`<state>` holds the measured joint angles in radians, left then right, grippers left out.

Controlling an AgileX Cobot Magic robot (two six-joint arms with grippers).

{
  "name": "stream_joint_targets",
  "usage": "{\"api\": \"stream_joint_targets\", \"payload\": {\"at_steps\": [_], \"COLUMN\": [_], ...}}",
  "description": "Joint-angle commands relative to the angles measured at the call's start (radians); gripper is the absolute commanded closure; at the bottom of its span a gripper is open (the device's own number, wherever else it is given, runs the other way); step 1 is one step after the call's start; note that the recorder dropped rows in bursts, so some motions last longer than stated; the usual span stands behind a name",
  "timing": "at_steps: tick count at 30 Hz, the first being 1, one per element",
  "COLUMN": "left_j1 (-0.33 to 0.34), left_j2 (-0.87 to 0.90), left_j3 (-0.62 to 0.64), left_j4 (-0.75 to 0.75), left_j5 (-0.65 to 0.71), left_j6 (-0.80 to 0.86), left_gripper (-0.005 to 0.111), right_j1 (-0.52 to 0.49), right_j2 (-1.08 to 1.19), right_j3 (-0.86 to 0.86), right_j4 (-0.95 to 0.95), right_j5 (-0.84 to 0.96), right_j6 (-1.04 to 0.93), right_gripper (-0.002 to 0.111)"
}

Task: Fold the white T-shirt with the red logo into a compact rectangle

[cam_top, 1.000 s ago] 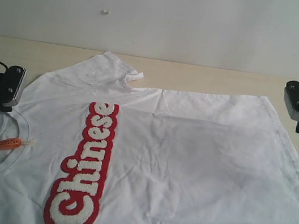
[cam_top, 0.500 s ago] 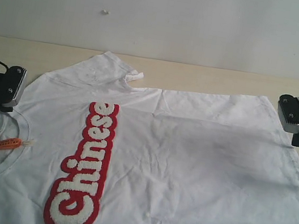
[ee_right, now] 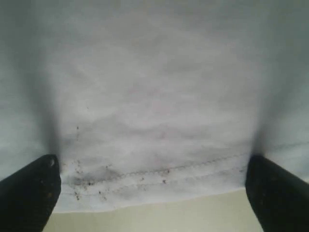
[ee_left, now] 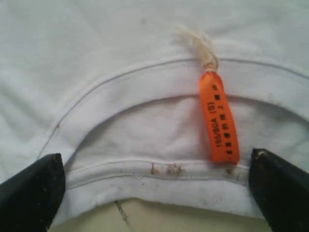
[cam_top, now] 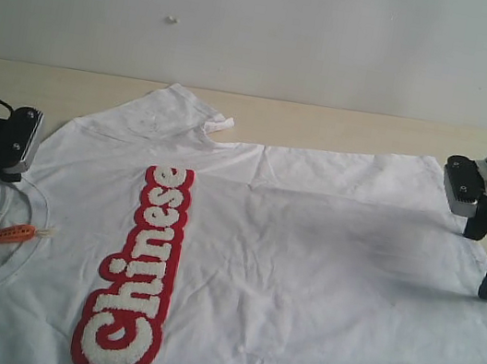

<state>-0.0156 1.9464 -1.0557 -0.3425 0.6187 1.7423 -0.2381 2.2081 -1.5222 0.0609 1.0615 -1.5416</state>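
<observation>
Left claw (ee_left: pixel 154 191) at the collar (ee_left: pixel 145 96) and right claw (ee_right: pixel 152 193) at the hem (ee_right: pixel 145 179) gape empty; a shallow pinch could drop the tee (cam_top: pixel 302 276) mid-fold.

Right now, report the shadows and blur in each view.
Exterior view: a soft grey shadow falls on the white T-shirt beside the right gripper. Left wrist view: evenly lit, the orange neck tag fairly sharp. Right wrist view: soft-focused, dark shading flanking the stitched hem.
</observation>
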Motion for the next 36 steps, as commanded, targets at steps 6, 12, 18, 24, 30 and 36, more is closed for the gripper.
{"api": "stream_joint_targets", "payload": {"at_steps": [6,12,18,24,30,36], "left_j1": [0.004,0.004,0.004,0.004,0.004,0.004], "left_j2": [0.022,0.022,0.022,0.022,0.032,-0.021], "left_j3": [0.006,0.006,0.006,0.006,0.006,0.006], "left_j4": [0.003,-0.01,-0.009,-0.014,-0.047,0.117], "left_j5": [-0.03,-0.031,-0.06,-0.076,-0.062,0.15], "left_j6": [0.038,0.038,0.038,0.038,0.029,0.082], "left_gripper": [0.003,0.003,0.003,0.003,0.003,0.003], "right_j1": [-0.005,-0.005,0.012,0.04,0.04,0.04], "right_j2": [0.026,0.035,0.051,0.023,-0.047,-0.045], "right_j3": [-0.002,-0.002,0.049,0.068,0.068,0.068], "right_j4": [-0.143,-0.061,-0.025,-0.146,-0.139,-0.124], "right_j5": [0.019,-0.04,-0.169,-0.214,-0.157,-0.14], "right_j6": [-0.001,0.002,-0.001,0.088,0.07,0.065], "right_gripper": [0.003,0.003,0.003,0.003,0.003,0.003]}}
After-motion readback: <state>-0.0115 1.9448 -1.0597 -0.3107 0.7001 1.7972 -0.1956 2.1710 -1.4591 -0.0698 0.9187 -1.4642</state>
